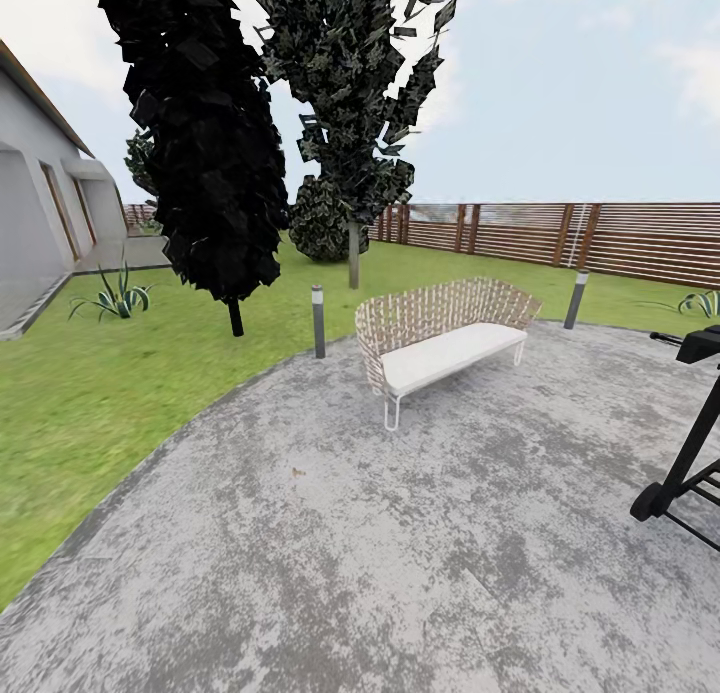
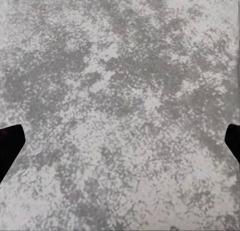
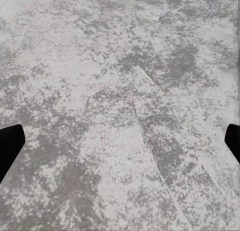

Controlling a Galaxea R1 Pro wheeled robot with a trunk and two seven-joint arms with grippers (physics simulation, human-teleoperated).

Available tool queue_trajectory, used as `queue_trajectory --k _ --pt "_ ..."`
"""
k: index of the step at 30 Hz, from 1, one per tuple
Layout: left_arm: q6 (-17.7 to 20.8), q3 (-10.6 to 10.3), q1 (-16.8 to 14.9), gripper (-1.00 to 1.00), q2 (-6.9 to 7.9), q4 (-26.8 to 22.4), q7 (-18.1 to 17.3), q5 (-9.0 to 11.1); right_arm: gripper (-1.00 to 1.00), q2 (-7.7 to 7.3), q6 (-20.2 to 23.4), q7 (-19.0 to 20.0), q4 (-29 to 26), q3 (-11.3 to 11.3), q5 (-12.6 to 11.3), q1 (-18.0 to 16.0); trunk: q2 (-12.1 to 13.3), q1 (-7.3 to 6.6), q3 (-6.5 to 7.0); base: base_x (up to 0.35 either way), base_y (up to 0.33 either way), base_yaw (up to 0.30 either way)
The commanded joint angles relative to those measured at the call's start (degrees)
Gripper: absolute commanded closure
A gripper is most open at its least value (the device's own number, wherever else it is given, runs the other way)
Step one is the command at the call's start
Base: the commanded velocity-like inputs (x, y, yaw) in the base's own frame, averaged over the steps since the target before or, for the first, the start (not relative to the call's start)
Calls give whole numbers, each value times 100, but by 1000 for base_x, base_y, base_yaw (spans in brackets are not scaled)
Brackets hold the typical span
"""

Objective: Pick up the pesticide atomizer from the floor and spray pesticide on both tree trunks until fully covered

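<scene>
So I'm parked on the grey mottled patio [image 1: 420,563] right now, and both wrist cams are just staring down at paving. The left hand [image 2: 120,141] has its two dark fingertips [image 2: 10,146] spread out at opposite edges of its picture with nothing between them, so it's released and empty. Same deal with the right hand [image 3: 120,141], fingertips [image 3: 10,146] wide apart over the slabs, holding nothing.

Can't spot the sprayer anywhere from here, so I can't place it relative to either hand. The lawn [image 1: 90,393] curves around the patio's left and far side. Out on the grass, past the patio's far edge, there's a tree with a pale straight trunk [image 1: 353,255] under dark ragged leaves, and nearer on the left a black-leaved cypress [image 1: 200,133] on a thin stem.

A woven seat with a white cushion [image 1: 440,343] sits on the patio's far part, between two short grey post lights [image 1: 318,321]. A brown slat fence [image 1: 560,235] runs along the back, the house wall [image 1: 35,203] is at the left, and some black-framed thing [image 1: 690,453] pokes in at the right edge.
</scene>
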Motion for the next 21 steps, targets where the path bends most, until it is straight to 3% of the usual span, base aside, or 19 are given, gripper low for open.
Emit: queue_trajectory --k 1,9,13,17,21 --pt "0 18 -219 -100 13 -46 -6 36 -100 0 0 0 -24 2 7 -113 0 0 -1 0 0 0" --pt "-206 161 -299 -100 38 11 47 195 -100 52 0 -3 -2 13 25 -169 0 0 -10 0 0 38" --pt "-230 299 -295 -100 67 15 47 367 -100 58 0 -7 7 15 30 -171 0 0 -29 0 0 192" --pt "-237 610 -294 -100 196 -6 7 537 -100 61 0 -8 17 9 31 -171 0 0 -51 0 0 221" --pt "-240 649 -294 -100 209 -16 6 550 -100 61 0 -8 19 11 31 -173 0 0 -72 0 0 237"
